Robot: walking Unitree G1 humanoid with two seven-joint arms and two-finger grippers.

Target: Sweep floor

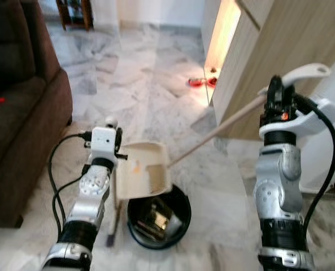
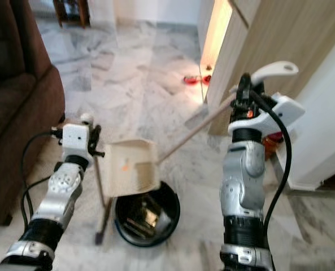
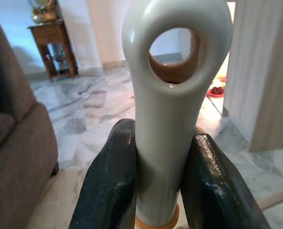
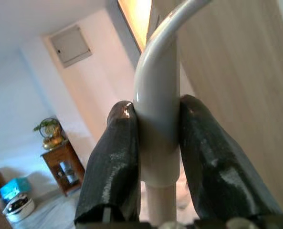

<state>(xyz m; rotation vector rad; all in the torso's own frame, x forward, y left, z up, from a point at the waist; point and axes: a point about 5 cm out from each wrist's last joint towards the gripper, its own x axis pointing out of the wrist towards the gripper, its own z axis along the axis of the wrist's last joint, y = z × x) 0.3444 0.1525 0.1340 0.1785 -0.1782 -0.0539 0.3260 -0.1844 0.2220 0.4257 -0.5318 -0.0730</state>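
With left gripper (image 3: 155, 191) fingers clamped on the broom (image 1: 115, 209) handle beside the bin (image 1: 159, 217) and right gripper (image 4: 158, 157) fingers clamped on the dustpan (image 1: 143, 178) handle, pan tilted over the bin: tip slowly, mouth kept inside the rim.

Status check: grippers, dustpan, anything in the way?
Left gripper shut on broom handle. Right gripper shut on dustpan handle. Dustpan tipped over black bin. Sofa left.

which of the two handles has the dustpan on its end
The handle held in the right gripper: its long beige shaft runs down to the dustpan, tipped over the black bin. The left gripper holds the broom handle.
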